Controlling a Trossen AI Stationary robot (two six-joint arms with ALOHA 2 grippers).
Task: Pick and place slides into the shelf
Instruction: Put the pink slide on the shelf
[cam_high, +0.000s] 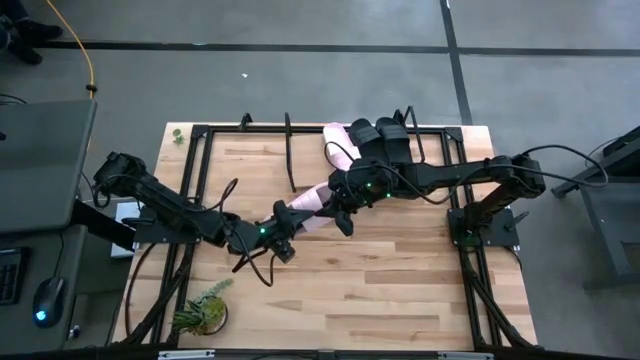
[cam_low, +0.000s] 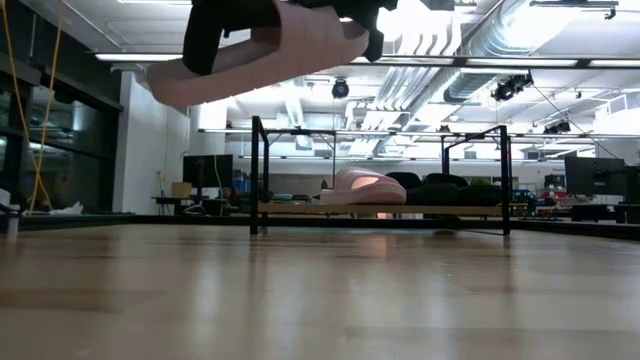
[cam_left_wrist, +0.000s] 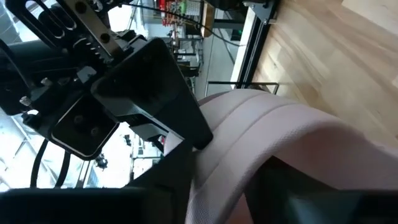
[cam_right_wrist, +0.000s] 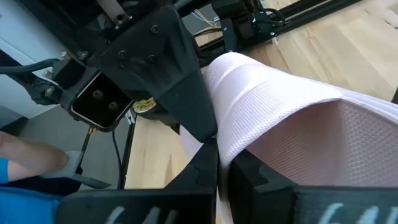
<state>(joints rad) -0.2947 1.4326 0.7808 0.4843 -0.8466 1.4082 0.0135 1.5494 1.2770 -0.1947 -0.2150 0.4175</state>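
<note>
Above mid-table in the high view, the held pink slide (cam_high: 310, 205) is pinched at its far-right end by the right gripper (cam_high: 343, 200), which is clamped tight on it. The left gripper (cam_high: 283, 232) is closing on the near-left end. The slide's long axis is laid diagonally, near-left to far-right. The shelf (cam_high: 300, 140) is found at the far edge, with a shelved pink slide (cam_high: 340, 148) and two black slides (cam_high: 385, 135) lined up on its right part, so the bare spot lies far-left of the load. The right arm is judged nearer.

At table height, the held slide is seen lifted well clear of the wood.

From both wrist views, the strap is shown between each gripper's fingers.
</note>
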